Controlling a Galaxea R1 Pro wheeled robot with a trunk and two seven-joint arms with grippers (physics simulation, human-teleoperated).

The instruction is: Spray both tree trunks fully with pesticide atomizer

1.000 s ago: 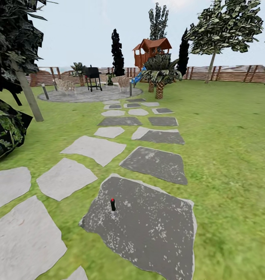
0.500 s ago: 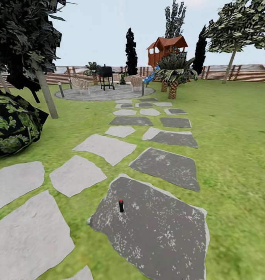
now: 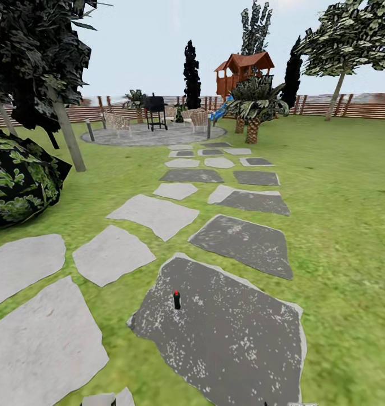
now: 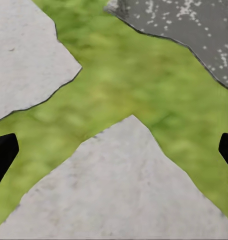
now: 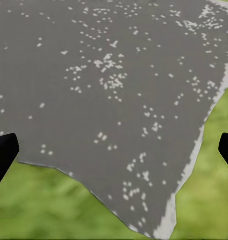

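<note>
On my left a dark green jagged-leaved bush (image 3: 17,180) sits on the blurry green grass lawn (image 3: 339,225), and behind it rises one tilted pale grey trunk (image 3: 70,141) under dark foliage. A path of grey stone paving slabs (image 3: 40,338) runs ahead through the middle; I count about a dozen and a half, pale and dark mixed. On the nearest big dark speckled slab (image 3: 232,338) stands one very small dark upright item with a red top (image 3: 176,300), touching the stone; whether it is the atomizer I cannot tell. Farther off lie one round paved patio (image 3: 153,135), one black grill (image 3: 155,107), one red-brown wooden playhouse (image 3: 242,70) and a brown horizontal-slat wooden fence (image 3: 356,107).

My left claw (image 4: 114,150) points down over grass and pale slabs, its two black fingertips (image 4: 3,152) spread wide, holding nothing. My right claw (image 5: 114,150) hangs over the dark slab's edge, fingertips (image 5: 3,150) likewise wide apart and empty.
</note>
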